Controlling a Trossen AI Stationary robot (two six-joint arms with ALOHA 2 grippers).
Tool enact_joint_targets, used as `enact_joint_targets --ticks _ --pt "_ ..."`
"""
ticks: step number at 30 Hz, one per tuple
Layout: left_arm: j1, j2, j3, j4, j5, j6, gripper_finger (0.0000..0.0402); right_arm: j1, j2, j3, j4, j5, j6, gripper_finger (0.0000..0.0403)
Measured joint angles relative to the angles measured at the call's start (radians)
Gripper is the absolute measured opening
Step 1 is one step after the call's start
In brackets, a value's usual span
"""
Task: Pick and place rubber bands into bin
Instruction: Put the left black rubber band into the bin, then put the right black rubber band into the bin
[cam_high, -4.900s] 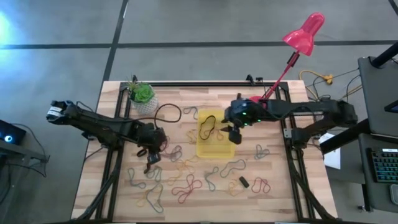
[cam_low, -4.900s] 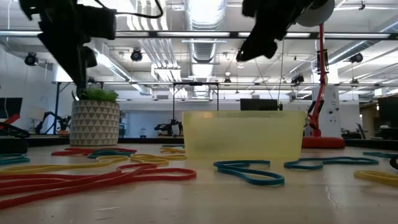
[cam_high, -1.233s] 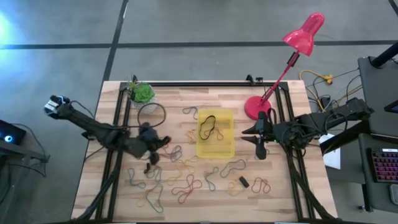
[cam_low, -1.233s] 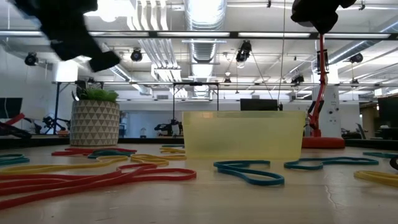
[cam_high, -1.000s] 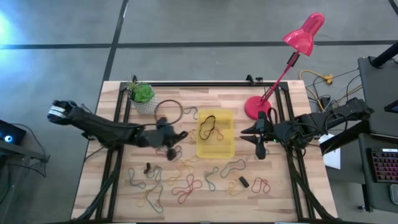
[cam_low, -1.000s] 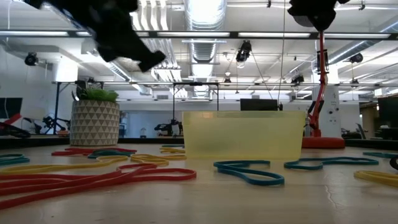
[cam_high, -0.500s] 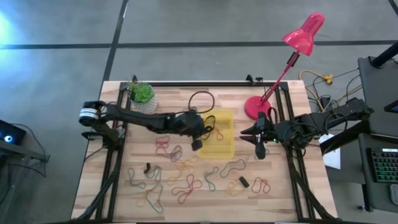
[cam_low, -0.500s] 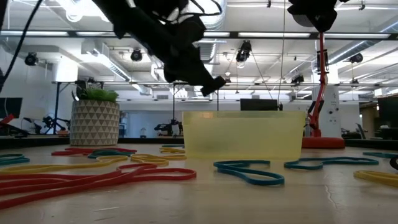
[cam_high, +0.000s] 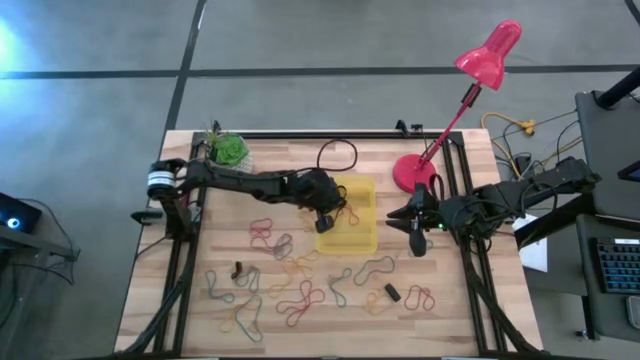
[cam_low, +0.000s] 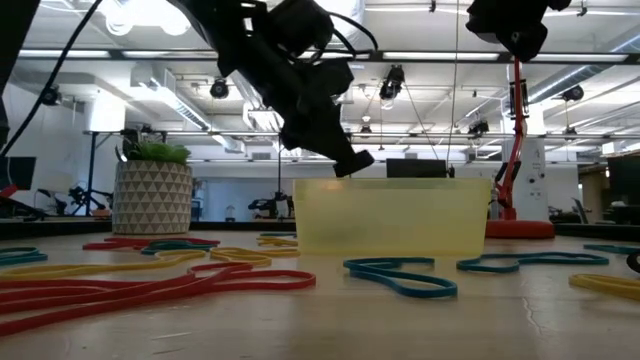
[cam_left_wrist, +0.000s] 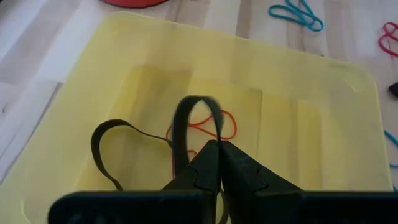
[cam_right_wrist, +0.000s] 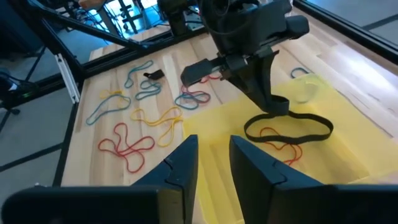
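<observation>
The bin (cam_high: 360, 238), a shallow yellow tray, lies mid-table; its wall (cam_low: 390, 215) faces the low view. Inside lie a black rubber band (cam_right_wrist: 289, 127) and a red one (cam_right_wrist: 280, 146). My left gripper (cam_high: 325, 218) hangs shut just above the bin's left rim (cam_low: 355, 160). A raised loop of the black band (cam_left_wrist: 194, 102) shows right at its fingertips (cam_left_wrist: 217, 144). Many coloured rubber bands (cam_high: 290, 285) lie flat on the wood near the bin. My right gripper (cam_high: 398, 217) waits to the right of the bin, open (cam_right_wrist: 208, 158), with nothing between its fingers. My left gripper points slantwise down into the bin from the table's left side, fingers shut. The black band's raised loop (cam_left_wrist: 186, 115) stands right at the fingertips. Whether they touch or hold it, I cannot tell. The band's other loop (cam_left_wrist: 106, 134) lies on the bin's floor.
A white pot with a green plant (cam_high: 228, 152) stands at the far left. The red lamp's base (cam_high: 412, 172) sits just beyond the bin's far right corner. Two small black things (cam_high: 238, 268) (cam_high: 392, 292) lie among the bands. Dark frame rails run along both table sides.
My left gripper has swung from the left part of the table toward the right, across the loose bands, to the bin's left rim. It has sunk a little and closed. The bands on the table lie as before.
</observation>
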Motion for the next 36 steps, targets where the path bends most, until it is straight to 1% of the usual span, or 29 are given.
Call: enact_joint_targets --ticks 2,5,10,12,16,19,24,27,31,36 --pt "0.001 -0.009 -0.001 -0.001 0.001 0.015 0.0006 0.000 0.000 -0.001 0.000 0.000 0.005 0.0089" --pt "0.003 -0.020 -0.001 0.002 0.001 0.020 0.0026 0.000 0.000 -0.001 0.000 -0.007 0.009 0.0096" --pt "0.004 -0.041 -0.006 -0.002 0.004 0.030 0.0062 0.011 0.000 -0.002 -0.044 -0.082 0.054 0.0104" --pt "0.004 -0.052 -0.006 -0.006 0.027 0.045 0.0071 0.031 0.000 -0.003 -0.083 -0.099 0.099 0.0105" --pt "-0.002 -0.103 -0.011 -0.058 0.106 0.041 0.0077 0.129 0.009 -0.029 -0.126 -0.138 0.227 0.0100" --pt "-0.017 -0.158 -0.022 -0.108 0.117 0.040 0.0077 0.238 0.032 -0.073 -0.084 -0.128 0.332 0.0094" --pt "-0.046 -0.269 -0.054 -0.153 0.117 0.040 0.0077 0.400 0.146 -0.145 0.027 -0.092 0.506 0.0085" --pt "-0.058 -0.331 -0.074 -0.151 0.115 0.038 0.0077 0.459 0.241 -0.150 0.072 -0.065 0.578 0.0081" --pt "-0.068 -0.407 -0.112 -0.149 0.089 0.014 0.0077 0.481 0.358 -0.146 0.075 -0.010 0.678 0.0082" --pt "-0.070 -0.477 -0.162 -0.145 0.057 -0.015 0.0077 0.482 0.474 -0.118 0.093 -0.020 0.740 0.0112"
